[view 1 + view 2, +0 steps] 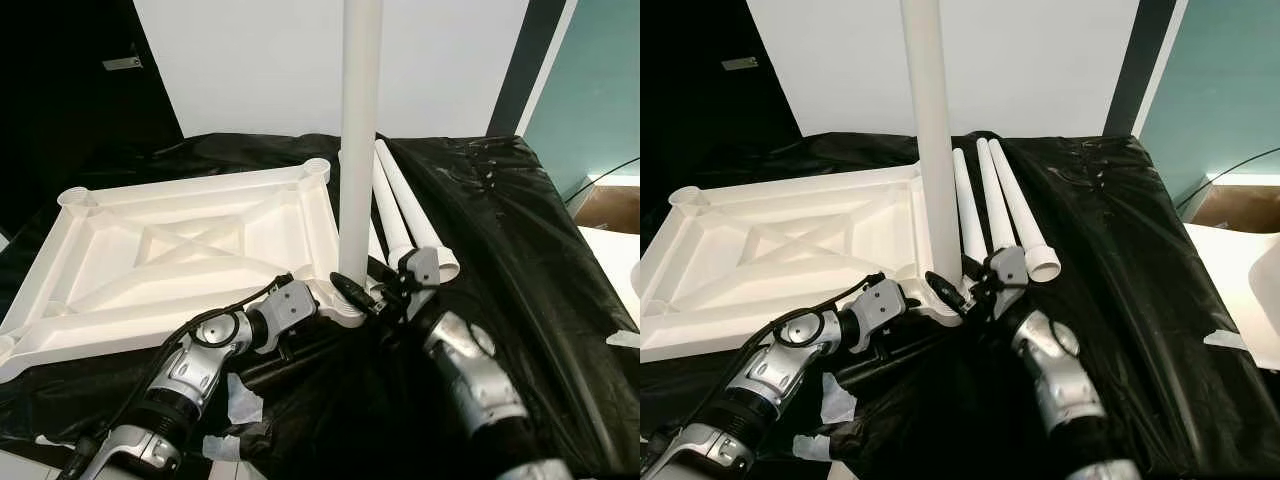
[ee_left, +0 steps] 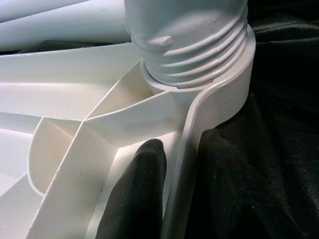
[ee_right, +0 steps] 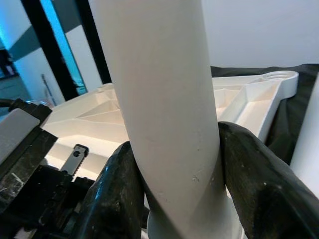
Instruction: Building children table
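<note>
Both arms forward, left pincer and right pincer clamped.

Both head eyes look forward and down across the upturned tabletop; each wrist camera sits very close to the upright leg at four o'clock.

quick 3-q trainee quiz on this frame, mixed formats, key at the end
1. True or false: the right gripper has its fingers closed around the upright leg.
2. How many spare legs lie on the black sheet beside the tabletop? A) one B) three C) five
3. Fill in: the left gripper pinches the tabletop's ____ near the corner socket.

Key: 1 true. 2 B. 3 rim; one finger sits inside it, the other outside.
</note>
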### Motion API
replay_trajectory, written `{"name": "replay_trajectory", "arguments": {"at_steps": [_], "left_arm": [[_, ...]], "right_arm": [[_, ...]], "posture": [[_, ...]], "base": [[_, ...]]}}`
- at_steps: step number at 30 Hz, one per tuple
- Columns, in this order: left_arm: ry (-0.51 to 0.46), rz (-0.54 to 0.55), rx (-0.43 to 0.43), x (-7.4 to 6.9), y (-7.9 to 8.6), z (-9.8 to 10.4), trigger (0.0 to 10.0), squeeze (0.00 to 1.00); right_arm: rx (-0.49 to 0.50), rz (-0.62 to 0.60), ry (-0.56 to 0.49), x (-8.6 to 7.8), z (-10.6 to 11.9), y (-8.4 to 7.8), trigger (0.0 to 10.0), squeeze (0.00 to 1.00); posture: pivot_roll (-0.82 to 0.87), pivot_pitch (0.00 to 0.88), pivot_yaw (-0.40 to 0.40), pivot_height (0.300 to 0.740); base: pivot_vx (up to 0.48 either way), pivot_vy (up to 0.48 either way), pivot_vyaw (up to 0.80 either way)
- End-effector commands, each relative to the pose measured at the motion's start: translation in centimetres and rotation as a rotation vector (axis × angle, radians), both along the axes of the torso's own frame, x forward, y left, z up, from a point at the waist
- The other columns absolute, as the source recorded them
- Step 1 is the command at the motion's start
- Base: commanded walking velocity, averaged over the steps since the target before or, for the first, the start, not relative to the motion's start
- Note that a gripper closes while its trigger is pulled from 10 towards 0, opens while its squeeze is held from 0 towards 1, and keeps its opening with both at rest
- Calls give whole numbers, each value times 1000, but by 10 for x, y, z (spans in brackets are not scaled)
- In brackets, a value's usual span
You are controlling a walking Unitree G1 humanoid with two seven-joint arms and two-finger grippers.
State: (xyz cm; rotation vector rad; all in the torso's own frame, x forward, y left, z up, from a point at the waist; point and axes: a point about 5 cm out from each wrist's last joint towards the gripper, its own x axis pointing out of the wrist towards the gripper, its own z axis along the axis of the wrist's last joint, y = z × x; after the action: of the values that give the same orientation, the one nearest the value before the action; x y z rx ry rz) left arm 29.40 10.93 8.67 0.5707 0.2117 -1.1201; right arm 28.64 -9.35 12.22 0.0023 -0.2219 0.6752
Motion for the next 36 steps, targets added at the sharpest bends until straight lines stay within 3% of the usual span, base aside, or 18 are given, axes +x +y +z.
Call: {"name": "replay_trajectory", "arguments": {"at_steps": [1,2,3,5,6,7,8,13,14,22,23,27,36], "left_arm": [[135,-16,61,-18,4,-31,10000,0],[137,-18,61,-18,4,-31,10000,0],[137,-19,62,-18,3,-31,10000,0],[137,-21,61,-18,3,-31,10000,0],[136,-21,62,-18,3,-31,10000,0],[136,-21,62,-18,3,-31,10000,0],[135,-21,62,-17,3,-31,10000,0],[134,-20,64,-17,3,-31,10000,0],[134,-20,64,-17,2,-30,10000,0],[131,-22,65,-15,2,-30,10000,0],[129,-22,64,-14,1,-29,10000,0],[127,-19,61,-14,0,-29,10000,0],[127,-15,62,-14,2,-29,10000,0]], "right_arm": [[18,-134,-15,6,4,-17,0,0],[10,-145,-22,7,5,-15,0,0],[-24,-137,-30,7,5,-13,9216,0],[-49,-140,-40,5,4,-11,9216,0],[-45,-106,-28,5,3,-9,10000,169],[-45,-106,-28,5,3,-9,10000,169],[-41,-79,-18,6,4,-9,10000,1000],[-88,-19,-44,12,8,-10,10000,1000],[-115,46,-56,16,12,-13,10000,0],[-225,304,-6,28,17,-24,10000,0],[-259,379,28,30,17,-28,510,0],[-312,476,61,32,18,-35,0,0],[-269,441,60,34,16,-31,0,0]], "posture": [[70,0,34,740],[68,0,35,740],[68,0,35,740],[66,0,36,740],[67,0,37,740],[67,0,37,740],[67,0,37,740],[67,0,37,740],[61,0,35,740],[58,0,35,740],[59,0,34,740],[65,0,31,740],[66,0,34,740]], "base": [[0,0,0],[0,0,0],[0,0,0],[0,0,0],[0,0,0],[0,0,0],[0,0,0],[0,0,0],[0,0,0],[0,0,0],[0,0,0],[0,0,0],[0,0,0]]}}
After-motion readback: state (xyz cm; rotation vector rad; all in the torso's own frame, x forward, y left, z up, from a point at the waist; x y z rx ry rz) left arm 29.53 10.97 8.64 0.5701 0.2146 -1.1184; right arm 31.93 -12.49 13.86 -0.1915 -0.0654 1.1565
